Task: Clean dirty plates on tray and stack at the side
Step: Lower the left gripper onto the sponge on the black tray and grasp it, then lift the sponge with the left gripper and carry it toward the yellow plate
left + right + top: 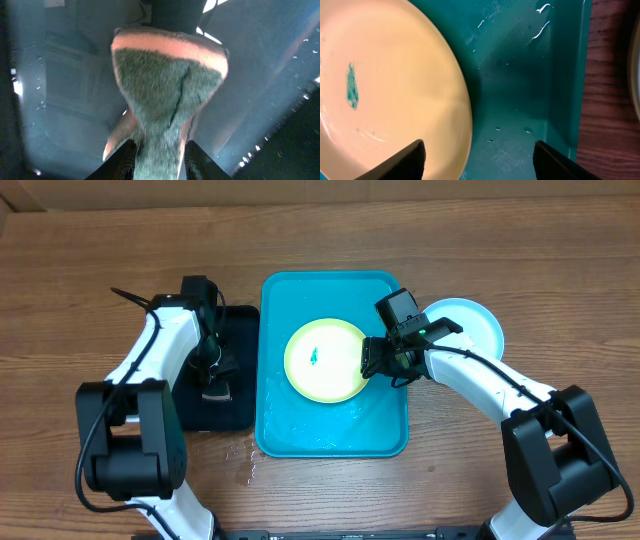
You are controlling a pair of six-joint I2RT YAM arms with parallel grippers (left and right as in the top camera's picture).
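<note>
A lime-green plate [325, 360] with a pale centre and a teal smudge [314, 356] lies in the turquoise tray [330, 430]. In the right wrist view the plate [385, 85] fills the left side and the smudge [352, 86] sits at its left. My right gripper [378, 365] [480, 157] is open and straddles the plate's right rim, one finger over the plate and the other over the tray floor [520, 75]. A light blue plate [475, 325] rests on the table right of the tray. My left gripper [213, 375] [159, 152] is shut on a green-faced sponge [167, 85] over the black tray [240, 395].
The black tray lies just left of the turquoise tray. Water drops show on the turquoise tray floor [527, 130] and on the wooden table [245, 455] at its front left corner. The tray's right wall [577, 75] borders bare wood [610, 75].
</note>
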